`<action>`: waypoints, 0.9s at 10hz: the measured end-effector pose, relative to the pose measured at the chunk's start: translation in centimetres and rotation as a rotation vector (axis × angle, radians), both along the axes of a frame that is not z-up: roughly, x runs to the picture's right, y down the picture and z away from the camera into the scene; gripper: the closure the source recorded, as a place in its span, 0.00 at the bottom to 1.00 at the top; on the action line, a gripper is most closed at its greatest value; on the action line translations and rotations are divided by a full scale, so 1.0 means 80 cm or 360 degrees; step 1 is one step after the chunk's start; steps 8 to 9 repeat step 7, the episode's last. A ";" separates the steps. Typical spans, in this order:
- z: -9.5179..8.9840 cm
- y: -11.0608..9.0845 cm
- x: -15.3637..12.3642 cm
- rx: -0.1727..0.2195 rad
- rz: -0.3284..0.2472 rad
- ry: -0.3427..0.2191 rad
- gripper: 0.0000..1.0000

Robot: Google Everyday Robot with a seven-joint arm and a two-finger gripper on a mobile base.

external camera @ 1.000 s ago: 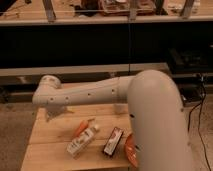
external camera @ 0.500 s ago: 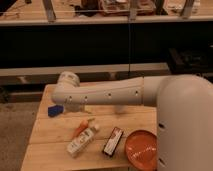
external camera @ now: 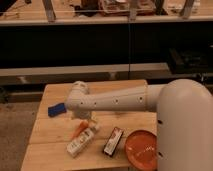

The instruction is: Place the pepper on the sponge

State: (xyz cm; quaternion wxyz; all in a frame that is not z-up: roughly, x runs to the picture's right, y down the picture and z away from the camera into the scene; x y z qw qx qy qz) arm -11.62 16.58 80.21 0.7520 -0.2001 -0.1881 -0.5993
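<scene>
Wooden table (external camera: 52, 135) bears the blue sponge (external camera: 56, 109) at left, the pepper (external camera: 79, 130) nearer, beside a white bottle (external camera: 82, 142). The gripper (external camera: 86, 118) hangs above the pepper; its grip cannot be told.

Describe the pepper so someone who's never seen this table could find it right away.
Start at the wooden table and follow the white robot arm to its far end, where the claw hangs. Just below lies the pepper, beside the white bottle; it's the only slim, tapered orange thing, unlike the round orange plate.
</scene>
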 end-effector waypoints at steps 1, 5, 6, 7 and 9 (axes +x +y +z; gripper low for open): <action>0.007 0.009 0.004 -0.0017 0.0040 -0.0006 0.25; 0.028 0.012 0.003 0.0002 -0.0063 -0.0153 0.25; 0.036 0.011 -0.004 -0.0011 -0.0136 -0.0212 0.25; 0.041 0.013 -0.010 -0.0044 -0.0184 -0.0250 0.25; 0.041 0.013 -0.010 -0.0044 -0.0184 -0.0250 0.25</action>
